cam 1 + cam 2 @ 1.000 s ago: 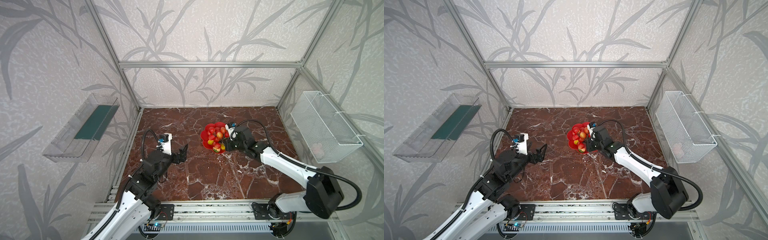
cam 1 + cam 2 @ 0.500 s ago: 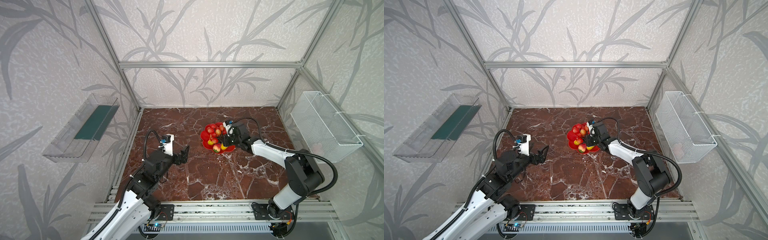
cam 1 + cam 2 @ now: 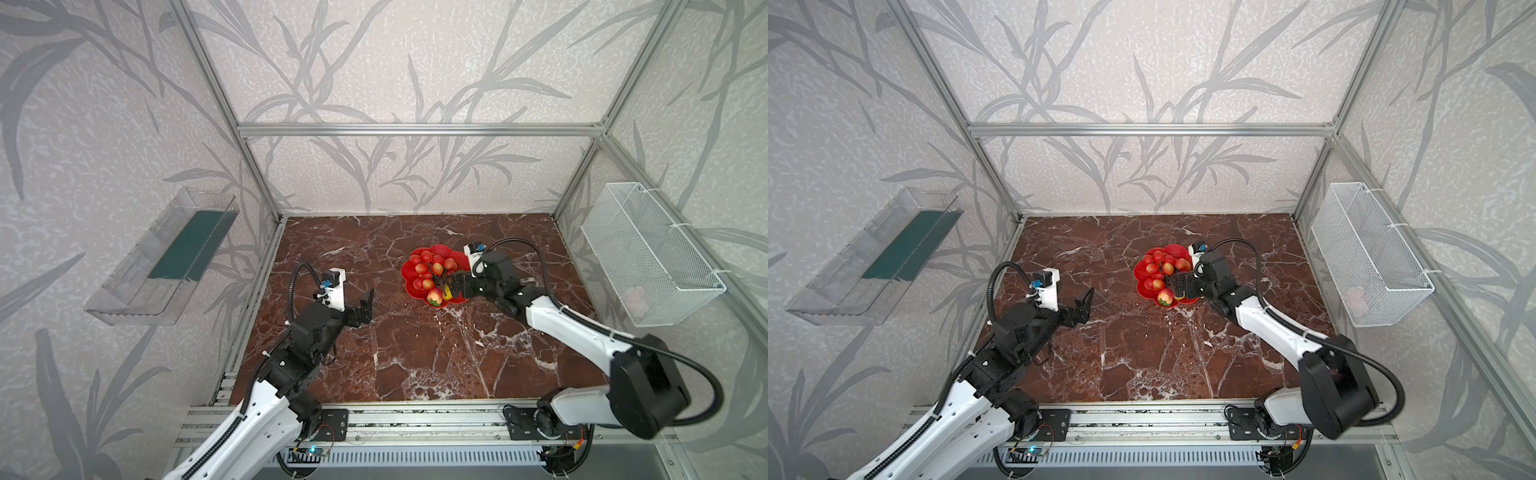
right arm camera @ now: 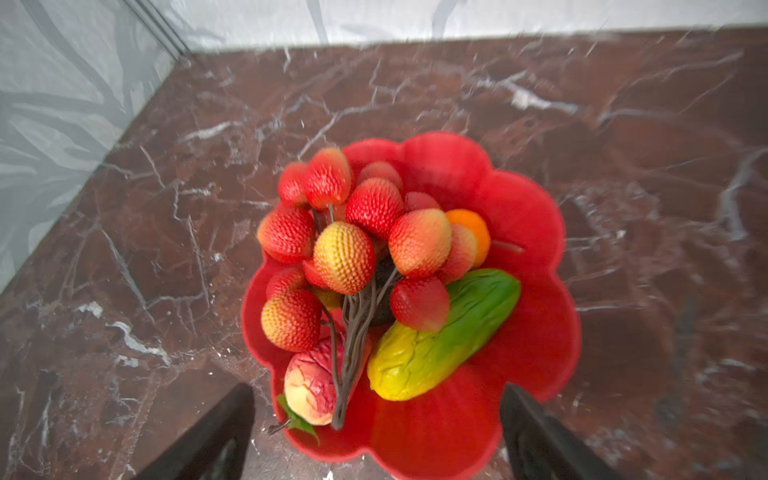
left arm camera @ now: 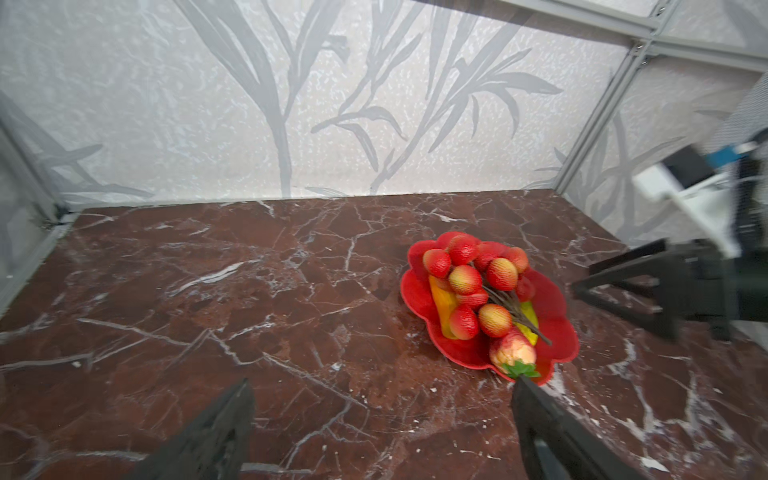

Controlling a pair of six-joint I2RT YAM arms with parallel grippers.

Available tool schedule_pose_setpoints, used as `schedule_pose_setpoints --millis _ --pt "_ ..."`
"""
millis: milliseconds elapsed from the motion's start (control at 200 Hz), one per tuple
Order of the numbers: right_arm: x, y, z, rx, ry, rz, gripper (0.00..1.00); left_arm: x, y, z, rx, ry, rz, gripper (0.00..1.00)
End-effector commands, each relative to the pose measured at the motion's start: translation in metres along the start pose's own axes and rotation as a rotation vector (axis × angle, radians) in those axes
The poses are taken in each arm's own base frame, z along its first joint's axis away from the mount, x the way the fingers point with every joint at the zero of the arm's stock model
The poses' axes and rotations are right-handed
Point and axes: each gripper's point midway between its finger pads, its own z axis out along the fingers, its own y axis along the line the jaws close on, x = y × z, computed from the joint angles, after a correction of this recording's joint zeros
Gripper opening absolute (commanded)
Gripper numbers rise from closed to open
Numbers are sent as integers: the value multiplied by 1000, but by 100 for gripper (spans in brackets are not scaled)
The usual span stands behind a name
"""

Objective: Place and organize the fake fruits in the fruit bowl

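The fruit bowl (image 3: pixel 442 250) (image 3: pixel 1177 250), a red dish with a petal rim, stands mid-table, right of centre. The fake fruits lie in it. A cluster of red-pink balls (image 4: pixel 345 257) on dark stems covers the middle. Beside it are a green-yellow oblong (image 4: pixel 444 336), a small orange ball (image 4: pixel 471 222) and a strawberry-like piece (image 4: pixel 309 386). A yellow-orange curved one (image 5: pixel 440 309) shows under the cluster. My right gripper (image 4: pixel 376 392) (image 3: pixel 455 286) is open at the bowl's near-right rim, holding nothing. My left gripper (image 5: pixel 382 384) (image 3: pixel 368 303) is open above bare marble, left of the bowl.
A white wire-mesh basket (image 3: pixel 648 253) hangs on the right wall. A clear plastic tray (image 3: pixel 166 257) hangs on the left wall. Aluminium frame posts stand at the table's corners. Brown marble surrounds the bowl (image 5: pixel 550 299) on all sides.
My right gripper went from shut to wide open at the bowl's rim, and the cluster's stems now lie free in the bowl. The left gripper stayed open, almost still.
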Motion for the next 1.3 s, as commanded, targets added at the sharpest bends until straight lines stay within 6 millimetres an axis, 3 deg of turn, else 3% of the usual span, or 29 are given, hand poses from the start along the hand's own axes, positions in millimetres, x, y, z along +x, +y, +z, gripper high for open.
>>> schedule_pose_setpoints --millis 0,80,145,280,430,540,675,765,810,850,895,995,1295 --pt "-8 -23 -42 123 -90 -42 99 1 41 4 -235 -20 129 97" --pt "-7 -41 -68 200 -180 -96 99 12 77 8 -428 -28 121 98" --pt "-2 -59 -82 258 -220 -120 99 26 93 18 -452 -24 112 99" --pt "14 -101 -91 404 -252 -172 99 54 133 36 -533 27 69 100" --pt "34 -140 -77 522 -319 -178 99 73 163 56 -557 52 47 100" --pt "34 -150 -58 546 -353 -233 99 89 181 72 -575 102 17 99" --pt "34 -162 -37 517 -383 -241 99 79 196 78 -621 32 15 99" --pt "31 -162 -24 467 -396 -239 99 100 213 79 -666 4 -45 99" --pt "34 -161 -14 421 -388 -239 99 96 213 82 -655 -54 -8 99" --pt "39 -160 -5 396 -380 -252 99 106 210 81 -643 19 -25 99" --pt "46 -159 3 377 -376 -266 99 104 212 80 -653 54 -45 99" --pt "45 -161 1 389 -368 -252 99 99 214 90 -647 13 0 99" --pt "44 -161 3 388 -376 -265 99 101 210 93 -624 49 -2 99"
